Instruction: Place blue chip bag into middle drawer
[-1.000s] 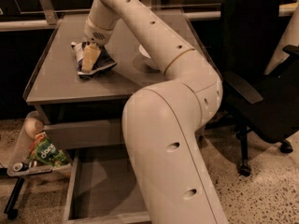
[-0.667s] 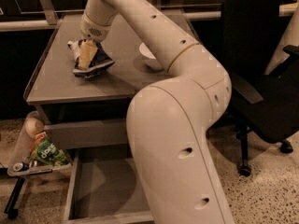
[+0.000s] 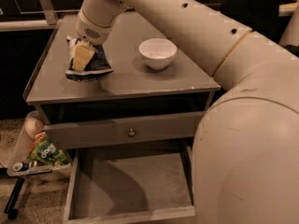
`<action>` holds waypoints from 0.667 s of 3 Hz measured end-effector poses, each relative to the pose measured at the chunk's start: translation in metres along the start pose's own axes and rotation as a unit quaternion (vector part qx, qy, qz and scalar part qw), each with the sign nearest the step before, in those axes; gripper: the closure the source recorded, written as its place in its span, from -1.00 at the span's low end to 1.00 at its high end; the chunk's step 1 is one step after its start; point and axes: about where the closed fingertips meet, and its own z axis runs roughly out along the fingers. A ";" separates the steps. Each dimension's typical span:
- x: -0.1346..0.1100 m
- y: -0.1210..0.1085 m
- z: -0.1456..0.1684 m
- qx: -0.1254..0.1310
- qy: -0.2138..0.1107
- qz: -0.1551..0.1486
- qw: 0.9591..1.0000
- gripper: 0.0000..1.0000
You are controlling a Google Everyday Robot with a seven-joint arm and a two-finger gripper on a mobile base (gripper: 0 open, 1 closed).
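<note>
Camera view: gripper (image 3: 83, 59) sat over the front-left of the tabletop (image 3: 140, 84), fingers clamped on the blue chip bag (image 3: 96, 65), which hung directly beneath it; contact with the top could not be judged. Middle drawer (image 3: 140, 183) stood open below and toward the camera, floor bare. The path must clear the table's front edge and the knobbed drawer front (image 3: 131, 132). White bowl (image 3: 158, 53) well to the side.

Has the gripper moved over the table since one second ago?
Yes, a little. The gripper, closed on the chip bag, has shifted left in the view, away from the white bowl and nearer the front edge of the table.
</note>
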 end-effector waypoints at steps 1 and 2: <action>0.000 0.000 0.001 -0.001 0.000 0.000 1.000 1.00; 0.004 0.029 -0.014 -0.003 0.013 0.020 1.000 1.00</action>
